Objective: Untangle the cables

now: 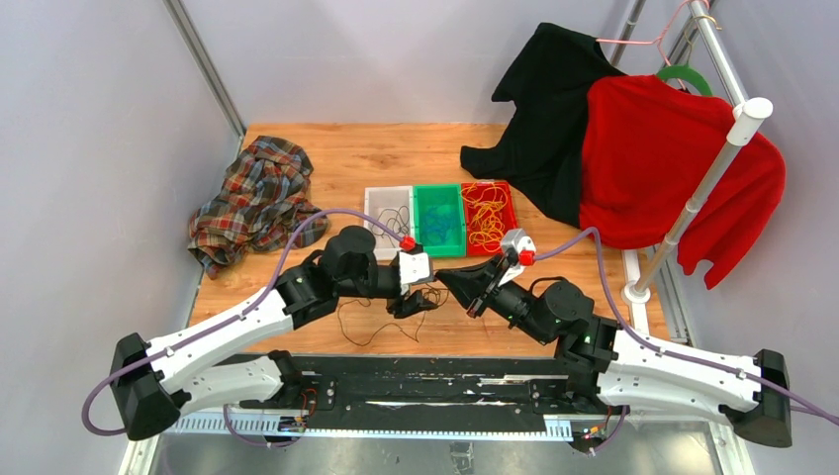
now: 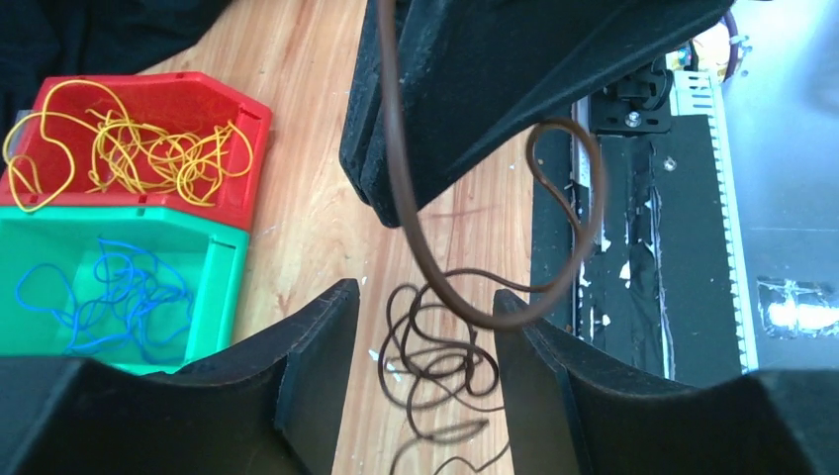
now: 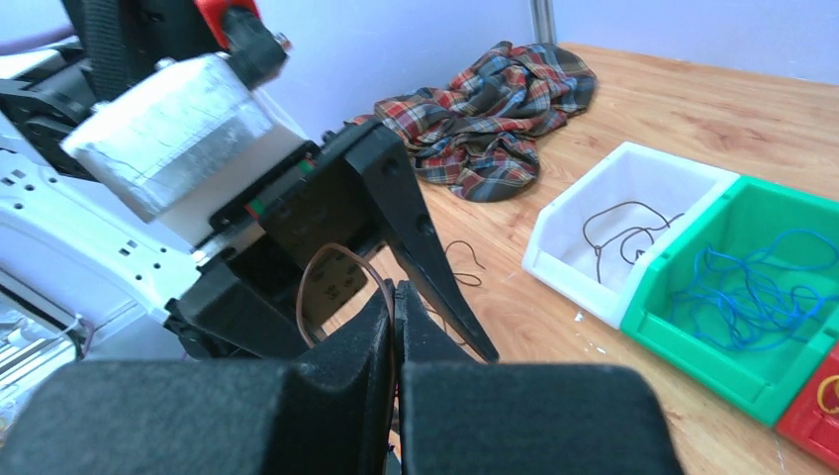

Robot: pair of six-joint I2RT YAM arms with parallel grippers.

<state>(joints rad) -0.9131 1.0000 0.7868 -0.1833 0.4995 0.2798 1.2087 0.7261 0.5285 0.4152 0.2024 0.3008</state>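
A dark brown cable hangs as a loop (image 2: 398, 158) from my right gripper (image 3: 394, 289), which is shut on it (image 3: 336, 253). The loop's lower bend passes between the fingers of my left gripper (image 2: 423, 294), whose jaws stand apart around it without touching. Below, the rest of the cable lies as a loose tangle (image 2: 435, 366) on the wooden table (image 1: 368, 327). From above, both grippers meet at mid-table, left (image 1: 420, 302) and right (image 1: 445, 280). Yellow cables (image 2: 148, 148) lie in the red bin (image 2: 168, 81), blue cables (image 2: 109, 292) in the green bin (image 2: 119, 213), black ones (image 3: 618, 233) in the white bin (image 3: 574, 272).
The three bins (image 1: 438, 188) sit in a row just beyond the grippers. A plaid shirt (image 1: 252, 198) lies at the back left. A black garment (image 1: 549, 109) and a red sweater (image 1: 663, 158) hang at the back right by a white pole (image 1: 707, 188). The black base plate (image 1: 425, 381) borders the near edge.
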